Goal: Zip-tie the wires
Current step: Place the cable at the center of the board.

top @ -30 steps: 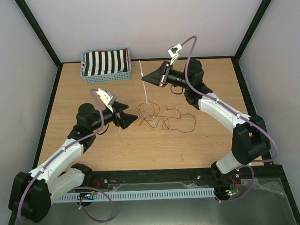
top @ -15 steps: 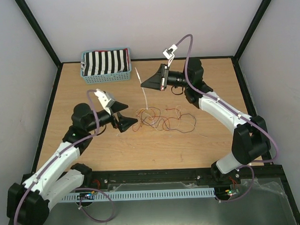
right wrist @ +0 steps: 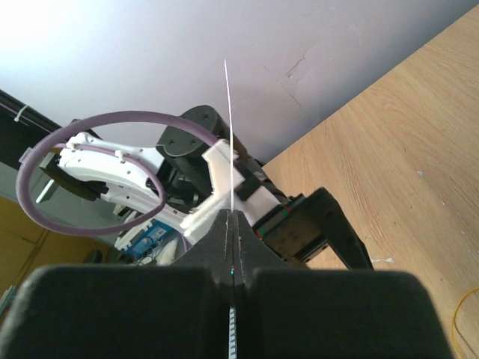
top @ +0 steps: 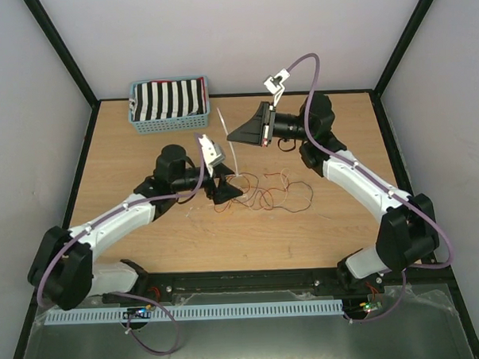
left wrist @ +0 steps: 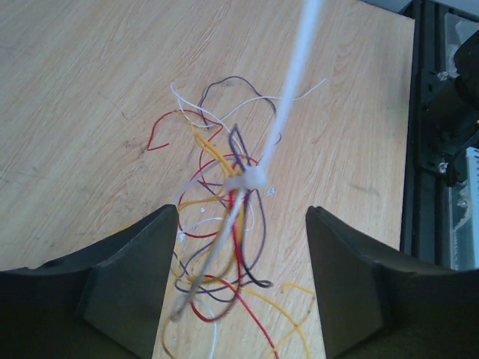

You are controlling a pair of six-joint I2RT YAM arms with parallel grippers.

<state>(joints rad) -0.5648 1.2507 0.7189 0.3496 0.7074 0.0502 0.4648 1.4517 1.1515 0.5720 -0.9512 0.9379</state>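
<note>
- While the right gripper (top: pixel 230 135) hangs above the table (top: pixel 119 157), its jaws are pressed flat together on a thin white zip tie (top: pixel 228 148), pinching the strap partway along.
- Zip tie: the strap slopes from a free end above the right gripper down into the bundle, where its head sits among the strands.
- Wires (top: pixel 268 192): a loose tangle of orange, red, dark and pale strands lying on the wood near the table's middle. The left end of the tangle is gathered at the zip tie's head.
- Left gripper (left wrist: pixel 241 221): well above the table, jaws spread wide, one finger on either side of the gathered strands, gripping nothing.
- Basket (top: pixel 170 125): blue, holding a black-and-white striped cloth, at the table's far left, well apart from the wires.
</note>
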